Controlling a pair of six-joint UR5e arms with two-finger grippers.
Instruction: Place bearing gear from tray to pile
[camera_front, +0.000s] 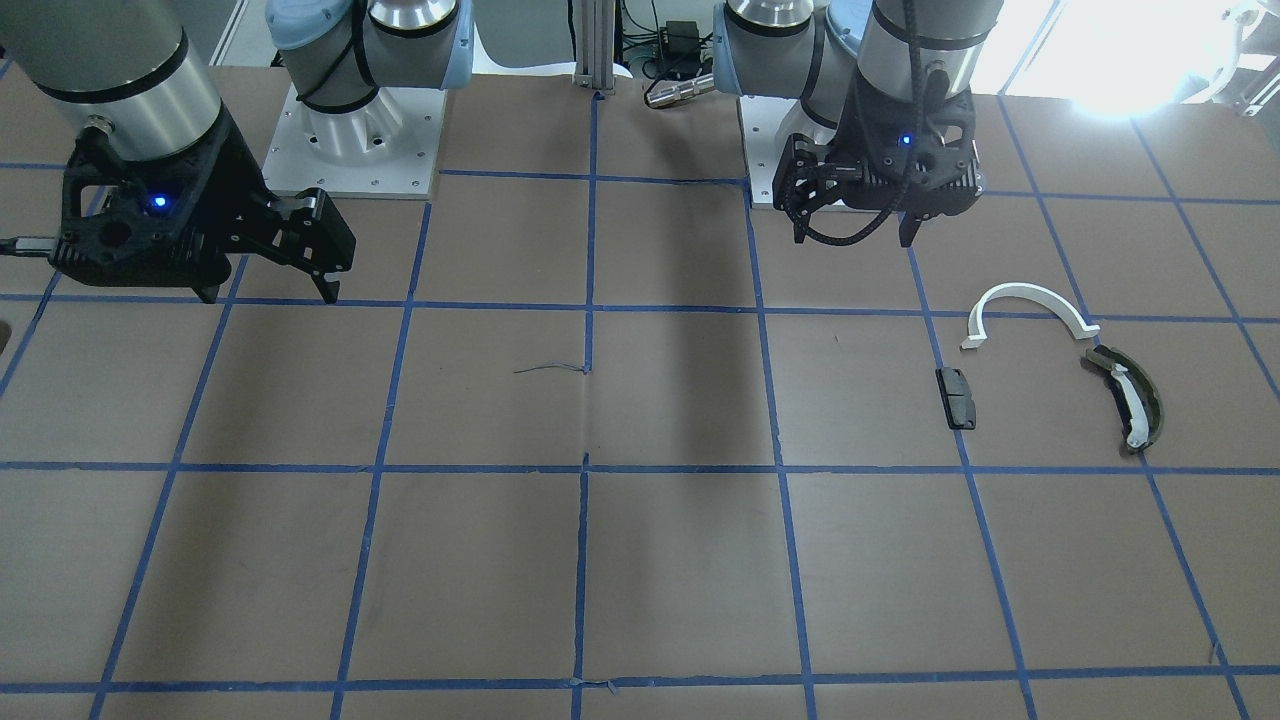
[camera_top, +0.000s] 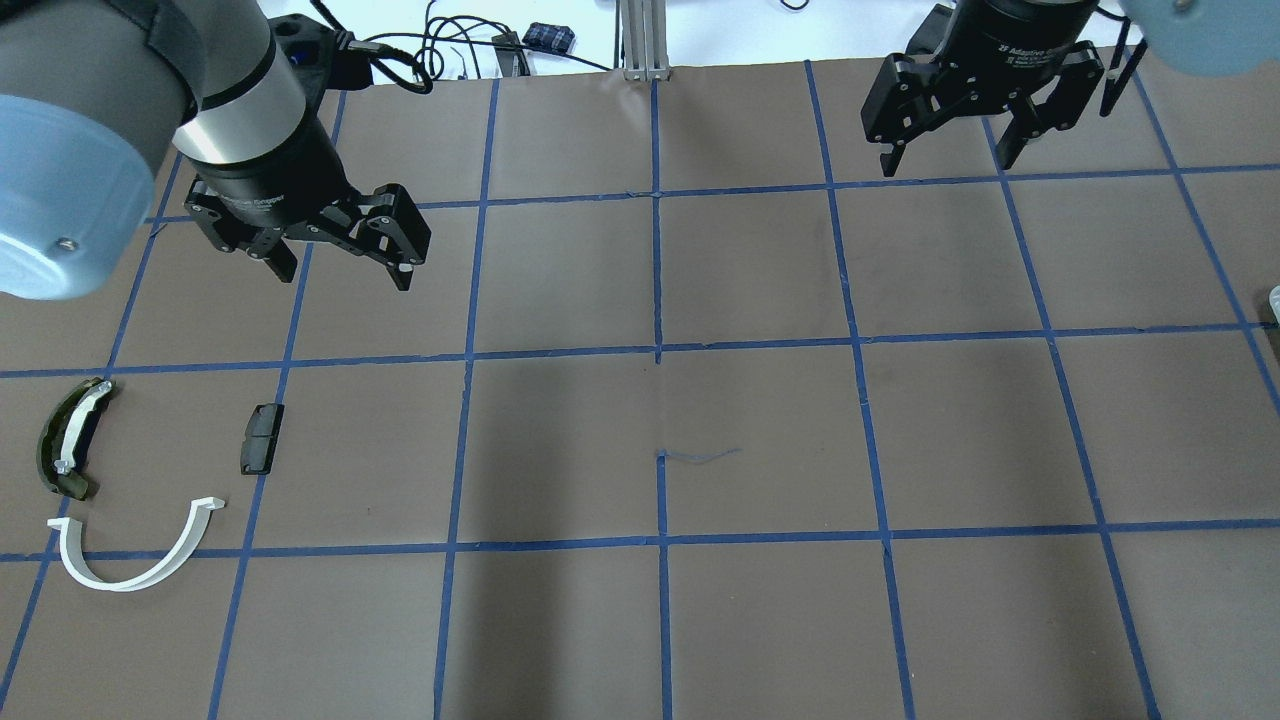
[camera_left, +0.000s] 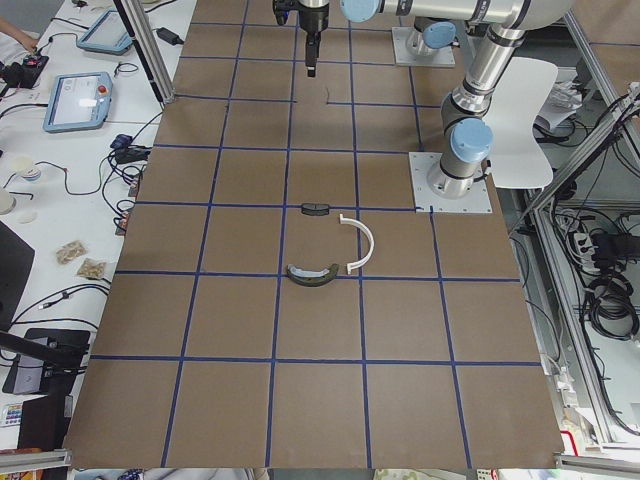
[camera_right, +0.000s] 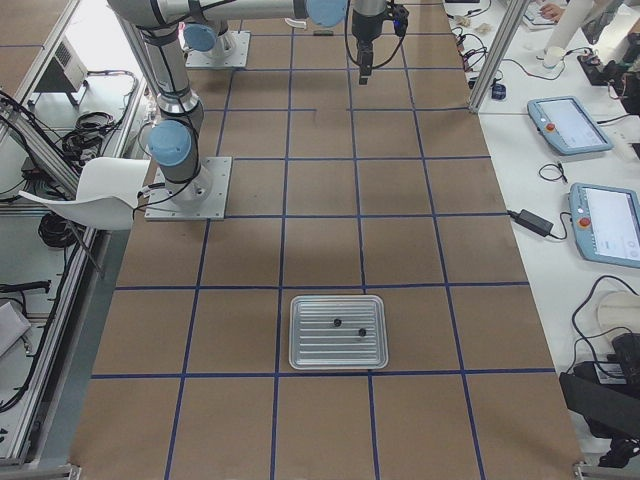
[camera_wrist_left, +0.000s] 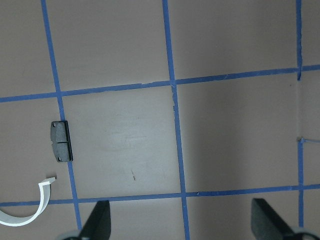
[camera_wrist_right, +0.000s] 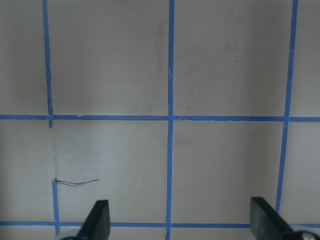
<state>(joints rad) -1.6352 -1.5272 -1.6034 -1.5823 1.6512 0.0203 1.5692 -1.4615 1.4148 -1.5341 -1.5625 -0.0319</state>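
The pile lies on the brown table: a white half-ring arc (camera_top: 135, 555), a dark olive curved piece with a white insert (camera_top: 70, 440) and a small black block (camera_top: 262, 438). They also show in the front view as the arc (camera_front: 1030, 305), the olive piece (camera_front: 1125, 398) and the block (camera_front: 956, 397). The silver tray (camera_right: 300, 345) shows only in the exterior right view, with two small dark parts (camera_right: 336, 322) in it. My left gripper (camera_top: 344, 275) hangs open and empty above the table, beyond the pile. My right gripper (camera_top: 946, 162) is open and empty at the far right.
Blue tape lines divide the table (camera_top: 660, 450) into squares. The left wrist view shows the black block (camera_wrist_left: 61, 141) and an end of the white arc (camera_wrist_left: 30, 210). Tablets and cables lie on the side bench (camera_right: 570, 125).
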